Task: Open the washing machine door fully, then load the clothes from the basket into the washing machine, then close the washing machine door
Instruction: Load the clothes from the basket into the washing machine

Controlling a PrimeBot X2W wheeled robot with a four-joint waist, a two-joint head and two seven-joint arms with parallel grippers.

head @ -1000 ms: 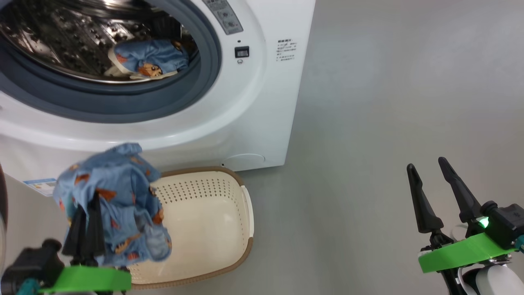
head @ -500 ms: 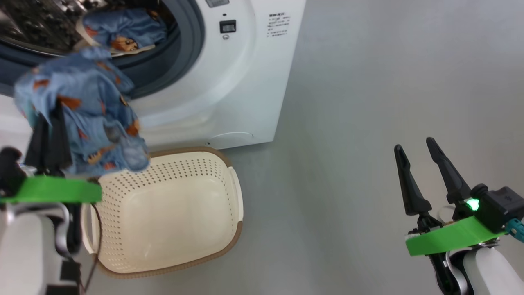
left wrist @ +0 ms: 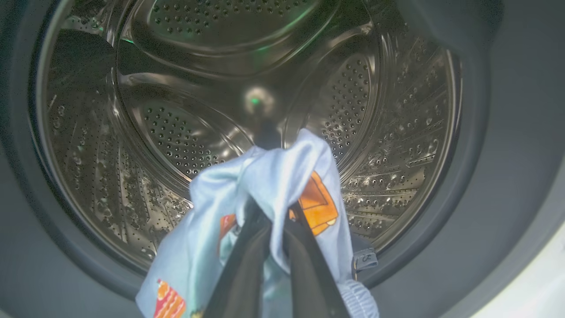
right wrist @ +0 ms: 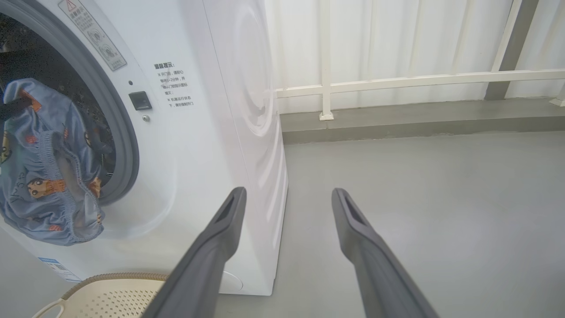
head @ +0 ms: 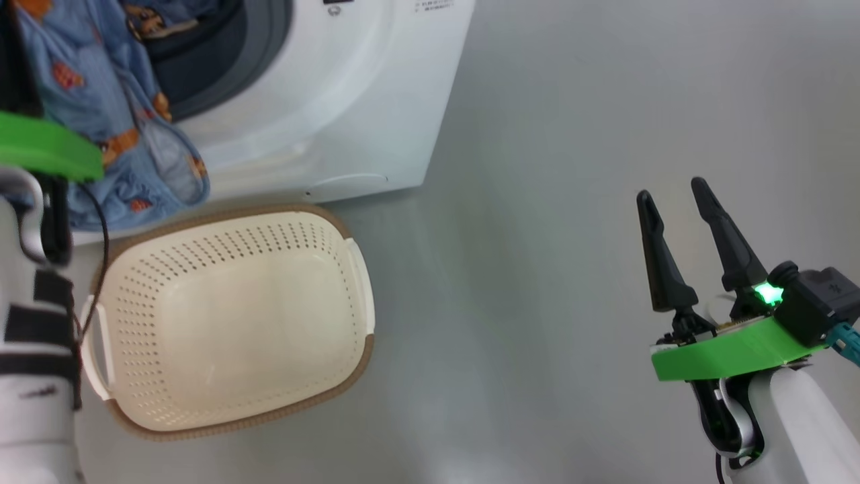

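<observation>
Left gripper: I find its fingers pressed together on one garment of the clothes — light blue cloth with orange figures, bunched over the fingertips and falling away on either side. In the left wrist view the fingers point straight into the steel drum of the washing machine, with the grey rubber ring framing the opening. In the right wrist view I see the held garment hanging at the drum mouth, its lower folds draped past the ring in front of the white front panel. Whether the cloth touches the ring I cannot tell.

Second garment: blue, with an orange figure, lying inside the drum at the lower edge of the opening in the head view.

Right gripper: fingers spread wide, nothing between them — held above the grey floor, well to the right of the machine.

Basket: it stands on the floor just in front of the washer, below the held garment and near the round flap low on the front. I note its white handles at the left and right ends in the head view.

A white railing runs along the wall beyond the machine's right side.
</observation>
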